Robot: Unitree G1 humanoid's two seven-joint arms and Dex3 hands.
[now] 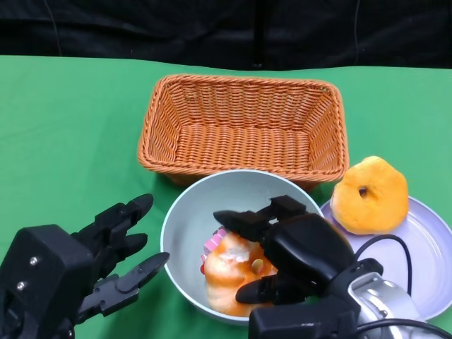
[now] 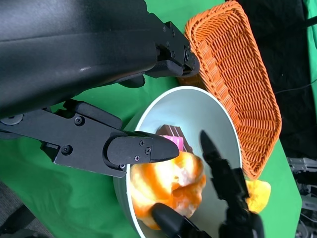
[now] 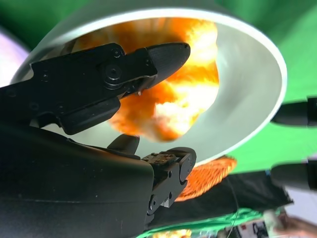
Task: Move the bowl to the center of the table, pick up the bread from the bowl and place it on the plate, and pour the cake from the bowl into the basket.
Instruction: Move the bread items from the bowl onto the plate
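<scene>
The pale blue round bowl point(image 1: 185, 233) sits near the table's front edge, before the woven orange basket point(image 1: 244, 127). The black right hand point(image 1: 282, 244) reaches into it, fingers spread around the orange glazed bread point(image 1: 229, 272), not yet gripping. The black left hand point(image 1: 116, 258) waits open beside the bowl.

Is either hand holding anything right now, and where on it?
The right hand has its fingers around the orange bread in the bowl, over its top; a firm grip cannot be told. The left hand holds nothing.
</scene>
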